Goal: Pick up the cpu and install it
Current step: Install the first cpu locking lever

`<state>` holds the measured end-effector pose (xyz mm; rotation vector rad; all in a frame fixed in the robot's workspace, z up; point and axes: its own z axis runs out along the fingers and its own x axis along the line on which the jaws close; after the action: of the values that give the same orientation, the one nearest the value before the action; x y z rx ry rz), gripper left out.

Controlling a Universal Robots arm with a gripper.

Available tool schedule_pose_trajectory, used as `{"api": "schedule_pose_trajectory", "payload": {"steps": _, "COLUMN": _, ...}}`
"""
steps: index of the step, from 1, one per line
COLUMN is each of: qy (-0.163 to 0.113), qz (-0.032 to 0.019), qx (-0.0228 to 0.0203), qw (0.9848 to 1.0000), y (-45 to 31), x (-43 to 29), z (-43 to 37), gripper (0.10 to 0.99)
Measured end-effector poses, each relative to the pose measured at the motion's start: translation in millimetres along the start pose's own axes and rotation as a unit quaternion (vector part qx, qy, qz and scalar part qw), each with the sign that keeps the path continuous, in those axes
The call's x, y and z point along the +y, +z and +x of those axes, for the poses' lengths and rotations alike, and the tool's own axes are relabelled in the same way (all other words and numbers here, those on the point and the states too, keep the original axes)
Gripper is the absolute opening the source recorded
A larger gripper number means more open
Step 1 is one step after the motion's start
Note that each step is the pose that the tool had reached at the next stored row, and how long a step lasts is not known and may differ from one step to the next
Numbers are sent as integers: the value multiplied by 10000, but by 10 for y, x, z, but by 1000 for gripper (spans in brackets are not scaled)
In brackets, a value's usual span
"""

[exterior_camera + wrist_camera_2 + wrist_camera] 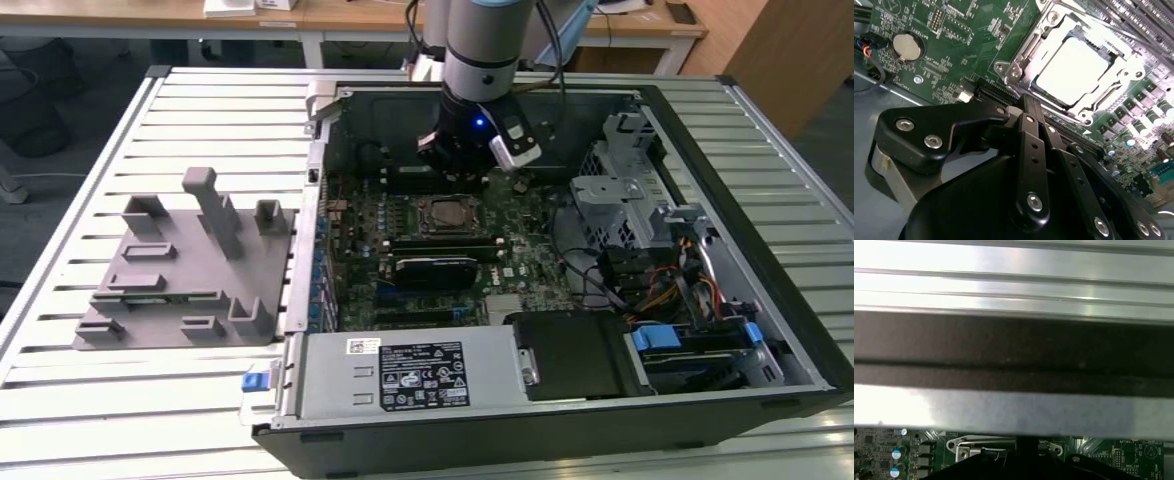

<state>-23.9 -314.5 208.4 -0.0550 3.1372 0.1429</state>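
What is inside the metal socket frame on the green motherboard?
In the second wrist view the cpu lies flat inside the socket frame, its silvery top facing up. The contacts under it are covered. The gripper sits beside the frame, not on the chip.

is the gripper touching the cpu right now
Apart. In the second wrist view the cpu lies flat in its socket frame, with the frame's edge and black slots between it and the gripper.
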Motion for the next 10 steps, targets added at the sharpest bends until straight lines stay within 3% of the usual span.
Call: {"api": "schedule_pose_trajectory", "payload": {"steps": 10, "qy": 0, "qz": -1, "qx": 0, "qw": 10000, "y": 2, "x": -28, "z": -12, "gripper": 106}}
